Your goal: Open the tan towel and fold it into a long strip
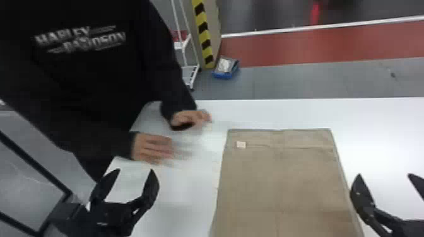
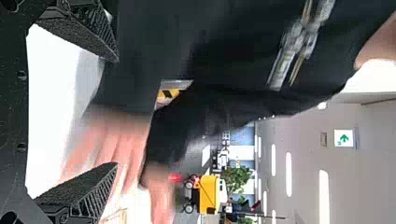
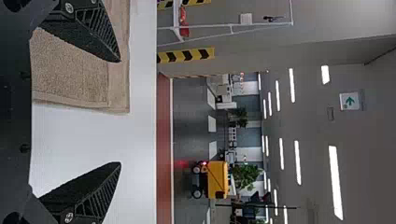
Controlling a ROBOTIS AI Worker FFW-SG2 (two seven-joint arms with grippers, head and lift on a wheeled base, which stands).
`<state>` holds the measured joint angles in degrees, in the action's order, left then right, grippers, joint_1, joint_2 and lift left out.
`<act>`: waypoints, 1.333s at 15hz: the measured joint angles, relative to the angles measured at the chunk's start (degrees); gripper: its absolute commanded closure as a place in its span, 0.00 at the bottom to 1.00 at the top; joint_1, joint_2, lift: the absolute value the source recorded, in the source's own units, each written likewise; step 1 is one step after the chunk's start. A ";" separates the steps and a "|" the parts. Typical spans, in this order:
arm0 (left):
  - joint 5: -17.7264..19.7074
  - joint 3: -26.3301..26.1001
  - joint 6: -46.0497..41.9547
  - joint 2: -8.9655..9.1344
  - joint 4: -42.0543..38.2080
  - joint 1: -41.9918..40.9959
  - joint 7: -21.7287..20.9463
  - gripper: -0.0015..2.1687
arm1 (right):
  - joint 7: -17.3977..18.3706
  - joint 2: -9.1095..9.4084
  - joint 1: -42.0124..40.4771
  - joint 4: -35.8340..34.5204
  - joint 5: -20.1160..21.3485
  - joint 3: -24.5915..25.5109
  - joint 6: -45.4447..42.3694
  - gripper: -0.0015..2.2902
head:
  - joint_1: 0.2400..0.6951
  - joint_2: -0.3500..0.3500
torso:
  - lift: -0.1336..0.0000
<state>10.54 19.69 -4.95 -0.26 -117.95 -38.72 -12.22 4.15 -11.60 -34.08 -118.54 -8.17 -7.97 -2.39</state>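
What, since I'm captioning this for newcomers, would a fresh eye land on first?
Probably the broad, flat tan cloth towel on the smooth white table, with a small pale label near its far left corner. Next, the two-fingered black left gripper, open, left of the towel, and the matching right gripper, open by its right edge.

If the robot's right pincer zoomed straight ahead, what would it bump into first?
Nothing, it seems: the way looks free for the right pincer, over the white table beside the tan towel. How high it is, though, is hard to tell.
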 measured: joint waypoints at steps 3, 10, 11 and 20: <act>0.00 0.00 -0.01 0.00 0.11 0.13 0.00 0.04 | -0.85 0.31 1.75 1.30 -0.45 -0.38 1.64 0.04 | 1.00 0.88 | 0.09; 0.00 -0.04 0.05 0.00 0.21 0.43 -0.08 0.04 | -3.07 1.32 12.66 9.02 -1.65 -0.24 10.86 0.04 | 1.00 0.86 | 0.09; 0.00 -0.10 0.16 0.00 0.33 0.61 -0.08 0.04 | -3.42 1.32 13.82 10.03 -1.70 -0.28 11.39 0.04 | 1.00 0.86 | 0.09; -0.82 -1.64 1.91 0.00 2.04 3.19 0.00 0.04 | -7.48 1.56 27.33 23.32 -2.26 -1.31 14.28 0.06 | 1.00 0.82 | 0.09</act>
<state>9.72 18.04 -3.04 -0.26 -115.91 -35.54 -12.21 -3.33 -10.04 -6.75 -95.22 -10.43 -9.28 11.89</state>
